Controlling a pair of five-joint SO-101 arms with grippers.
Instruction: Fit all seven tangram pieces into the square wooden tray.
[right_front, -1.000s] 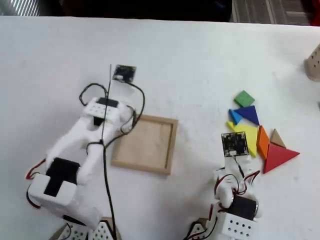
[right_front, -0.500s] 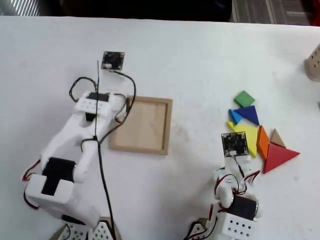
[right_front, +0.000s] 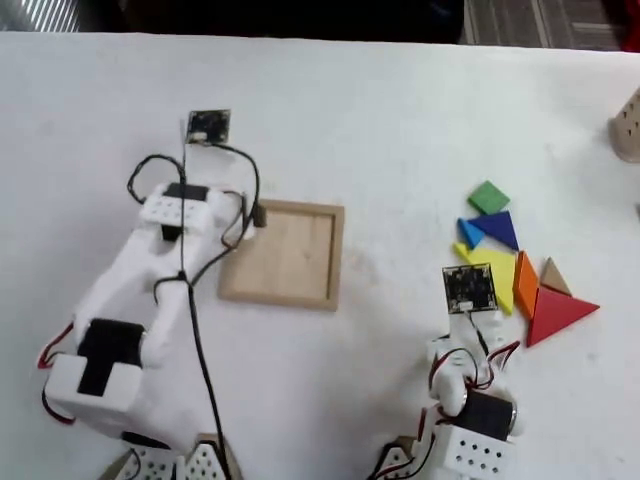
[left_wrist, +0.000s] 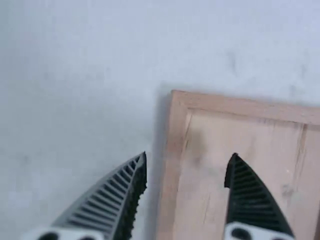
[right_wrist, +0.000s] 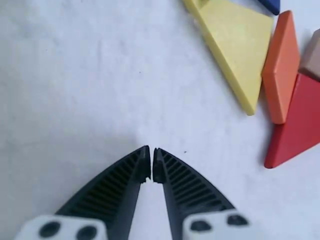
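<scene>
The left gripper (left_wrist: 187, 157) is seen with its fingers spread wide, and between them the side rim of the pale square wooden tray (left_wrist: 175, 140) is straddled, one fingertip over the white table (left_wrist: 75, 75) outside it and the other over the tray floor. Whether the wood is touched cannot be told. The right gripper (right_wrist: 151, 152) is held with fingers pressed together on nothing, and beyond their tips the yellow triangle (right_wrist: 235, 45), orange parallelogram (right_wrist: 281, 65) and red triangle (right_wrist: 300, 125) are clustered edge to edge, with the green square (right_front: 488, 197), dark blue triangle (right_front: 497, 229), light blue triangle (right_front: 468, 233) and tan triangle (right_front: 554, 277) gathered farther on.
</scene>
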